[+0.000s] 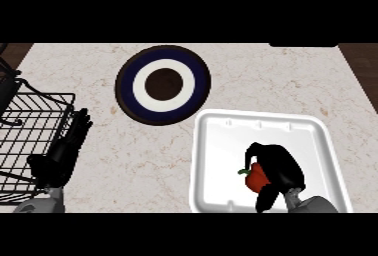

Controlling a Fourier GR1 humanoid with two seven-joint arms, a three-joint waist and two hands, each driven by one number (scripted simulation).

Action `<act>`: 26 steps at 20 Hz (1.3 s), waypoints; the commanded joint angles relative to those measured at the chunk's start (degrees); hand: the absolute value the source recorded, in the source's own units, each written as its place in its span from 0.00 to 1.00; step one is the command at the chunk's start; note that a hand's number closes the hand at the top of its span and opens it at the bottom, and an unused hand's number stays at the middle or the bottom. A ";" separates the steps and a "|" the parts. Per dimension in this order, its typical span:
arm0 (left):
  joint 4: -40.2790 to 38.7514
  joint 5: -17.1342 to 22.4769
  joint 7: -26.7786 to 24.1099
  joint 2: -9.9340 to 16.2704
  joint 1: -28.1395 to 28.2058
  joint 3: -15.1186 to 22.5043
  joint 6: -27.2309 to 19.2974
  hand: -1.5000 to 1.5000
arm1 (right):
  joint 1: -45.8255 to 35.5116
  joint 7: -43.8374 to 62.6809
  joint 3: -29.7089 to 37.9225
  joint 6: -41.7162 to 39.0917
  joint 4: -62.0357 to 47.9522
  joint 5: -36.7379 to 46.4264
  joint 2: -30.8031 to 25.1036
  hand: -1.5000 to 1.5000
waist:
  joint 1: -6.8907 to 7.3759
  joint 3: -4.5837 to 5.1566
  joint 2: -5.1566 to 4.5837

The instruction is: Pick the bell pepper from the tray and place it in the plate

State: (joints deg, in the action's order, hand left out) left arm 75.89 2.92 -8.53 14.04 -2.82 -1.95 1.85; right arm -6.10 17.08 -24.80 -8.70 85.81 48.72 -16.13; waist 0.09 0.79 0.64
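A red bell pepper [255,179] with a green stem sits in the white tray [221,145] at the lower right. My right hand [279,167] is over the tray, its fingers and thumb curled round the pepper and hiding its right side. Whether the pepper still rests on the tray floor I cannot tell. The round plate [163,84], dark blue with a white ring and a brown centre, lies up and to the left of the tray. My left hand [65,150] rests at the left, fingers straight and pointing up, holding nothing.
A black wire basket [29,120] stands at the left edge, right beside my left hand. Pale marble counter [125,165] shows between the left hand and the tray. Dark wood borders the counter at the top corners.
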 commanded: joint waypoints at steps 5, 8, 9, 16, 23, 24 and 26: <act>1.56 -0.78 2.84 -1.76 -3.01 1.24 -0.94 0.50 | -13.29 -19.24 14.95 1.35 -19.94 -10.22 -4.20 1.00 | 2.00 -1.03 -1.53; 1.01 -1.03 1.36 -1.23 -3.72 1.67 0.31 0.50 | -19.88 -24.52 19.97 2.55 -28.60 -12.55 -5.63 1.00 | 3.89 -1.17 -2.41; 1.50 -0.35 1.25 -0.13 -3.01 1.05 1.42 0.50 | -19.24 -28.72 20.13 6.28 -31.29 -11.34 -6.23 1.00 | 4.17 -1.22 -2.39; 2.57 -1.96 2.56 -1.99 -1.18 2.10 -0.76 0.50 | -29.04 -46.73 26.10 14.36 -47.75 -13.34 -6.17 1.00 | 2.65 -0.99 -1.49; -3.14 -1.09 -2.59 -0.34 -1.61 -1.30 1.44 0.50 | -35.90 -53.18 30.54 12.83 -49.71 -16.24 -9.49 1.00 | 0.58 -0.80 -0.93; 1.38 -0.70 1.55 -0.11 -0.68 -1.15 0.79 0.50 | -34.03 -52.46 30.72 15.66 -46.52 -17.17 -6.18 1.00 | 0.42 -0.81 -0.68; 0.95 -1.49 3.06 -1.24 -3.21 -0.50 -0.53 0.50 | -35.38 -56.37 33.10 18.16 -48.45 -18.80 -6.06 1.00 | 0.57 -0.85 -0.87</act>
State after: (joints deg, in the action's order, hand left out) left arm 76.90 1.86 -7.17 13.28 -3.50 -2.30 2.40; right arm -39.92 -35.35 5.49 6.50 37.53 32.32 -23.35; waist 1.16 -0.07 -0.31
